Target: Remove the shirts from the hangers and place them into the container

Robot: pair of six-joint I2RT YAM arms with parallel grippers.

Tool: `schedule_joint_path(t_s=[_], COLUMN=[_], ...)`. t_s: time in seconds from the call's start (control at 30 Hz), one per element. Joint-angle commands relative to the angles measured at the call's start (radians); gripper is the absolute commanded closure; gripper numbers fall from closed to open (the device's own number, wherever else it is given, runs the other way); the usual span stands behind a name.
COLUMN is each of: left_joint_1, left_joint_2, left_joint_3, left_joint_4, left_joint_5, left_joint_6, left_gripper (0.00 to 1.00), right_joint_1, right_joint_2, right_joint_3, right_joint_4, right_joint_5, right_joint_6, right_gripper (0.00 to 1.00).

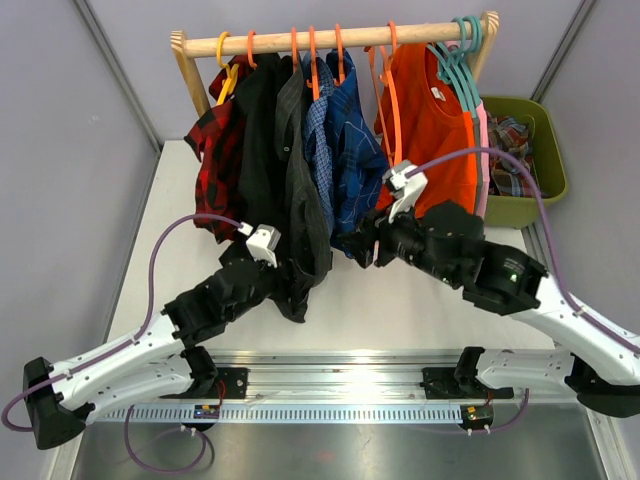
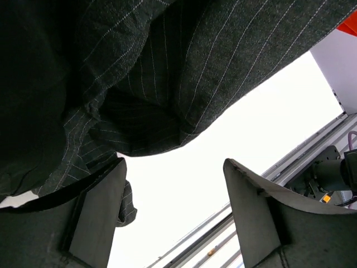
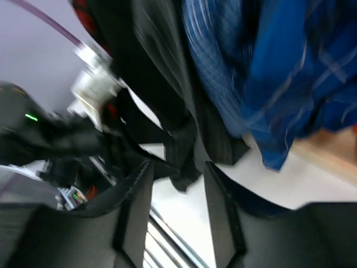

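The left gripper (image 2: 174,167) is standing with its jaws wide apart. Bare table (image 1: 420,300) is showing between its fingers (image 2: 100,212), and nothing is being gripped. It is pointing up under the bottom edge of the grey pinstriped shirt (image 2: 184,72), and a fold of that cloth is lying just beside the left finger.

The right gripper (image 3: 178,184) is showing a narrower gap between its jaws. Its view is blurred, but no cloth is being clamped. A dark hem is hanging just above the gap, and the dark blue plaid shirt (image 3: 290,72) is hanging beside it.

Seven shirts are hanging from the wooden rail (image 1: 340,40) on yellow (image 1: 228,80), orange (image 1: 313,60) and teal hangers (image 1: 465,40).

The green basket (image 1: 550,150) is sitting at the far right of the table, behind the pink shirt (image 1: 481,150). A plaid shirt (image 1: 512,140) is lying inside it.
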Motion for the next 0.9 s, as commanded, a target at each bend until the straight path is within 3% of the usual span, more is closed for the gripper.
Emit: schedule_joint_path(t_s=[0.0,0.07,0.27,0.63,0.87], left_joint_1=[-0.005,-0.003,-0.005,-0.006,-0.006], left_joint_2=[-0.026,-0.036,-0.049,-0.105,-0.145], left_joint_3=[0.042,0.045,0.041,0.019,-0.008], left_joint_4=[0.017,0.008,-0.001,-0.019,-0.032], left_joint_5=[0.020,0.018,0.018,0.015,0.015], left_joint_6=[-0.001,0.000,0.000,-0.018,-0.035], left_gripper=[0.25,0.24,0.23,0.23,0.23], right_joint_1=[0.013,0.012,0.012,0.012,0.010], right_joint_2=[0.044,0.064,0.185,0.437,0.478], right_joint_3=[0.164,0.245,0.438,0.652,0.673], right_joint_4=[-0.026,-0.036,-0.086,-0.023,0.054], right_joint_5=[-0.006,0.043,0.241,0.613,0.684], right_joint_6=[-0.132,-0.152,-0.210,-0.342,-0.414], right_gripper=[0.43,0.34,0.32,0.41,0.42])
